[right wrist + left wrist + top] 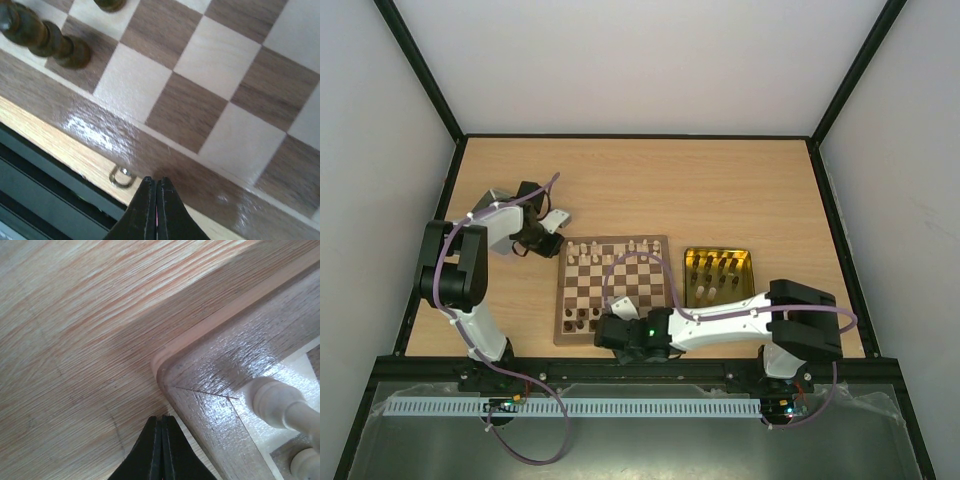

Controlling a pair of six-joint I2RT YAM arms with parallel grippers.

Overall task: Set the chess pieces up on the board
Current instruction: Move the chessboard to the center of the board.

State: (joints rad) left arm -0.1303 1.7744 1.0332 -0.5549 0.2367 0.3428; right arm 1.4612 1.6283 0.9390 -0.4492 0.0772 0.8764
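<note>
1. Wooden checked chessboard (635, 290) is centred; pale cream turned pieces (712, 268) are seen in a yellow-lined metal tin (719, 251) just right of it.
2. Left gripper (161, 420) and right gripper (156, 181) are pressed together, empty; the right is judged nearer the tin.

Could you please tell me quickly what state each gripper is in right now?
Left gripper: closed, holding nothing.
Right gripper: closed, holding nothing.

Left claw (161, 420) and right claw (153, 182) are closed.
</note>
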